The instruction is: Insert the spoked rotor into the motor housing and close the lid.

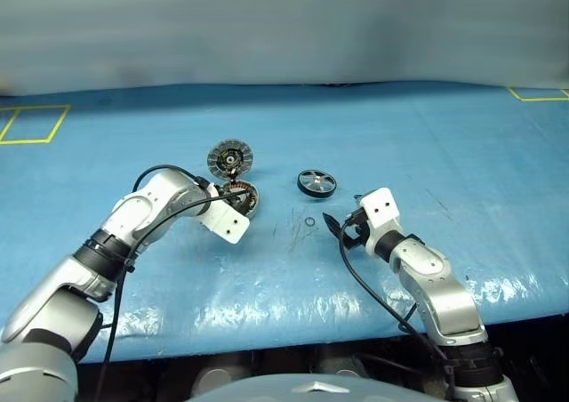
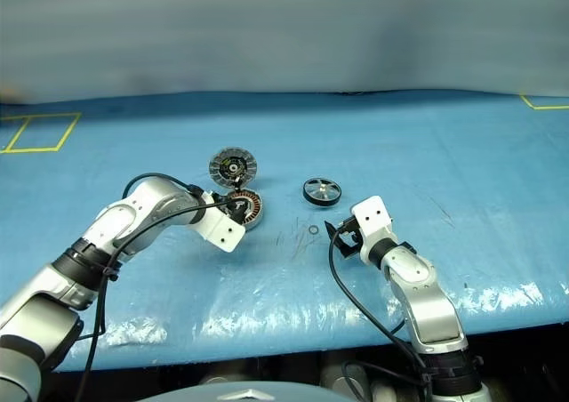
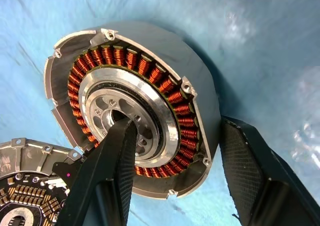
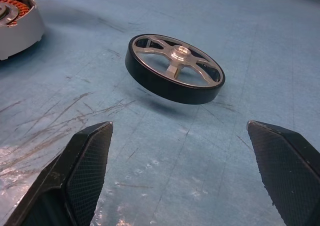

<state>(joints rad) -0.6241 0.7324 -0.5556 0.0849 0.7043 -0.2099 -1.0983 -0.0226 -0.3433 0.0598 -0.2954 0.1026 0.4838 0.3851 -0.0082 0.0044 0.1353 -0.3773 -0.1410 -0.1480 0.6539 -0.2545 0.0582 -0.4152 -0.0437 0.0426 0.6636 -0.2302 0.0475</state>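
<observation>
Blue sheeted tabletop, scuffed near centre, yellow tape squares at far corners.

Rotor: tilted on sheet at mid-table, untouched. Black rim, silver spokes and hub, axis leaning off vertical, open face up; round, so no long axis to align. Seen from right wrist camera, dead ahead between the two fingers, at 12 o'clock from right gripper, near but apart. In head view, at about 11 o'clock from that gripper. Right gripper clearly the nearer; fingers spread wide, empty, pointing low across sheet toward rotor.

Housing: at 9 o'clock from rotor, well apart. Copper windings ringing silver hub, cavity facing up and vacant. In left wrist view appears tilted, near edge lifted off sheet; judged propped by grip.

Lid: at 12 o'clock from housing, hinged to it, swung open, ribbed inner face with dark centre showing toward camera.

Left gripper: at housing, one finger down inside hub bore, other finger outside rim; clamped across housing wall, moving it.

Small thin ring: loose on sheet at 6 o'clock from rotor, between the two grippers; not part of job.

Status, judged: rotor pickup pending; insertion and lid closing not yet done.
</observation>
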